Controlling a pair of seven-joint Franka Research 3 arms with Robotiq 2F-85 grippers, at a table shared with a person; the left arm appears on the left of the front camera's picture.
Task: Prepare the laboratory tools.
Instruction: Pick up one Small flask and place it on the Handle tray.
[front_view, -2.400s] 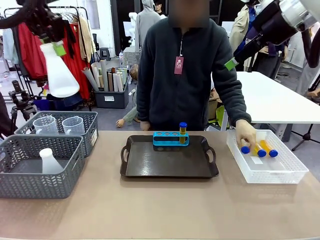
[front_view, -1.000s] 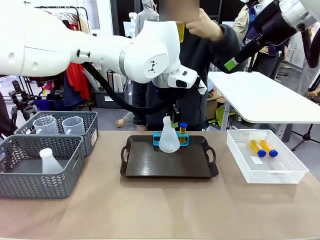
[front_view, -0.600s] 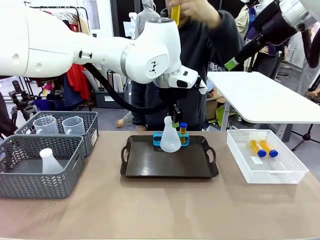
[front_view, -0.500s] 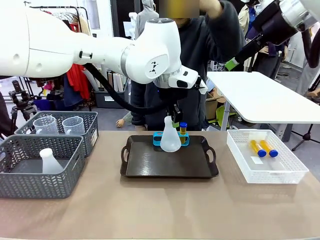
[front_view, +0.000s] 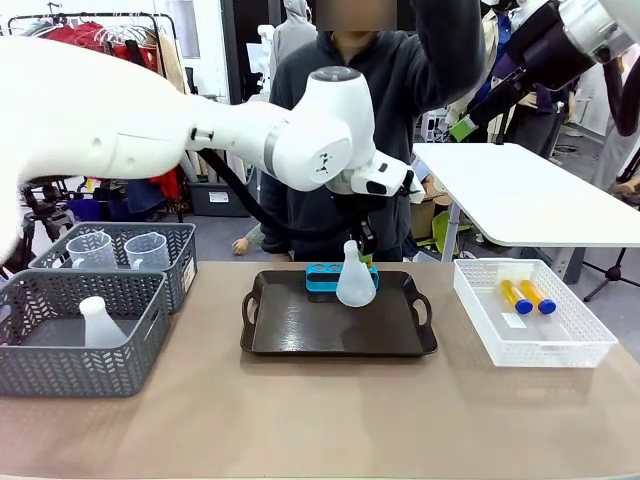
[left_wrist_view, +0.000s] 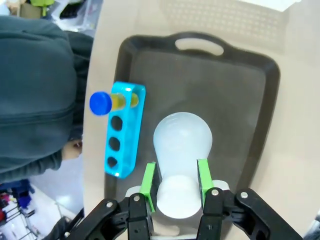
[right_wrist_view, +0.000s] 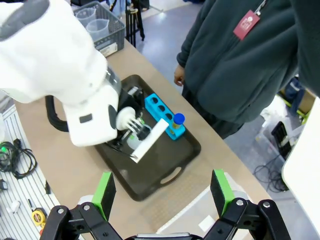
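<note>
My left gripper (front_view: 359, 242) (left_wrist_view: 176, 183) is shut on the neck of a translucent white conical flask (front_view: 355, 278) (left_wrist_view: 182, 143). It holds the flask upright, low over the far part of the dark tray (front_view: 340, 335) (left_wrist_view: 250, 125); I cannot tell whether the flask touches the tray. A blue rack (front_view: 322, 277) (left_wrist_view: 124, 130) (right_wrist_view: 161, 114) stands just behind the flask, with one amber, blue-capped tube (left_wrist_view: 101, 103) (right_wrist_view: 177, 120) in an end hole. Two more tubes (front_view: 527, 297) lie in the white basket (front_view: 590, 345). My right gripper (front_view: 464, 126) (right_wrist_view: 162, 192) hangs open, high at the right.
Two grey baskets stand at the table's left. The near one (front_view: 60, 375) holds another flask (front_view: 98, 322). The far one holds two clear beakers (front_view: 92, 248) (front_view: 147, 250). A person in a dark fleece (front_view: 400, 90) stands behind the tray with one arm raised.
My left gripper has carried the flask down and far to the right over the tray, so it now covers the racked tube in the front view. The person's raised hand, with its tube, has left the picture.
</note>
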